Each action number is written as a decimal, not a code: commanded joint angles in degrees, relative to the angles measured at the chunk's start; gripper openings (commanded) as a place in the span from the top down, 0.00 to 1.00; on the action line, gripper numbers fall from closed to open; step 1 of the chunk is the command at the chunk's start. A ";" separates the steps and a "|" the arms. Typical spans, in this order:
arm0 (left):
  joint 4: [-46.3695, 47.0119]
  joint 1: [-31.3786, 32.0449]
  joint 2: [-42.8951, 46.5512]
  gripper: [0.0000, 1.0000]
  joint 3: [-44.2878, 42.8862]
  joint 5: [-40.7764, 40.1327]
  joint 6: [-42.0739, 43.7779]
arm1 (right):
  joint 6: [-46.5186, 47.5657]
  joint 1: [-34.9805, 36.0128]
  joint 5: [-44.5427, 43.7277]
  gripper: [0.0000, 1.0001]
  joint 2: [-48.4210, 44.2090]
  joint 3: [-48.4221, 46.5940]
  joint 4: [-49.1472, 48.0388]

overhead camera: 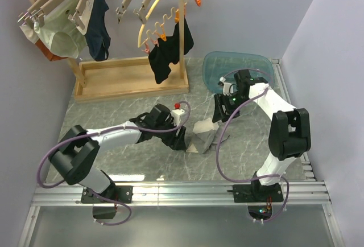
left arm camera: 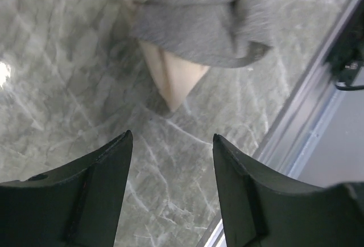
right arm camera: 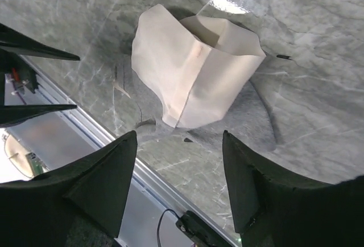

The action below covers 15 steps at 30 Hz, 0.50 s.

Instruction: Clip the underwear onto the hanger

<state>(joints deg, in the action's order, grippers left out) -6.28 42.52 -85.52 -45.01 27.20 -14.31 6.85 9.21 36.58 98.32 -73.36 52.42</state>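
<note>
The underwear [overhead camera: 203,139] lies crumpled on the marble table [overhead camera: 114,161] just between your two grippers, with bare marble toward the near rail [overhead camera: 182,193]. The left gripper [left arm camera: 170,144] and the right gripper [right arm camera: 179,139] both stand spread, holding nothing. The right wrist view shows folded pale cloth; the left wrist view shows a grey face.

Underwear [overhead camera: 202,139] heaped on counter [overhead camera: 142,167]. Left tool [overhead camera: 181,143] crowds its left side, right tool [overhead camera: 219,124] its far-right side. Nearer than it: bare counter, open approach. Beyond it: rack base [overhead camera: 131,77], low-hanging black briefs [overhead camera: 168,56] and blue tub [overhead camera: 227,65] block passage.
</note>
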 commanded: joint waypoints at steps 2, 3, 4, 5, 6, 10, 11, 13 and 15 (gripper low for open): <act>2.94 0.10 -2.11 0.37 -2.09 -2.68 -3.80 | -2.98 2.56 -5.89 0.32 1.16 -1.43 -2.15; 2.94 0.19 -1.94 0.36 -2.18 -2.77 -3.97 | -3.16 2.83 -6.25 0.33 1.69 -1.43 -2.15; 2.86 0.11 -1.85 0.36 -2.36 -2.68 -4.15 | -3.42 3.09 -6.43 0.34 2.31 -1.52 -2.32; 2.60 0.19 -1.76 0.36 -2.45 -2.85 -4.06 | -3.69 3.18 -6.43 0.34 3.44 -1.69 -2.50; 2.51 0.11 -1.41 0.36 -2.53 -3.03 -4.15 | -3.86 3.70 -6.61 0.35 3.89 -1.78 -2.59; 2.42 0.10 -0.88 0.36 -2.71 -3.12 -4.50 | -4.57 4.41 -5.91 0.46 5.30 -1.96 -3.64; 2.42 0.19 -0.79 0.36 -2.71 -3.12 -4.59 | -4.57 4.50 -5.64 0.50 5.73 -2.39 -3.56; 2.42 0.10 -0.97 0.36 -2.71 -3.29 -4.77 | -4.65 4.50 -4.59 0.62 5.83 -2.66 -3.47; 2.50 0.10 -1.06 0.36 -2.62 -3.64 -4.77 | -4.39 4.50 -3.28 0.72 5.74 -3.28 -3.21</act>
<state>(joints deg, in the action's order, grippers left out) -5.76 42.63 -87.90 -45.78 24.18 -18.17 2.81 13.17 31.38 104.73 -73.69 50.19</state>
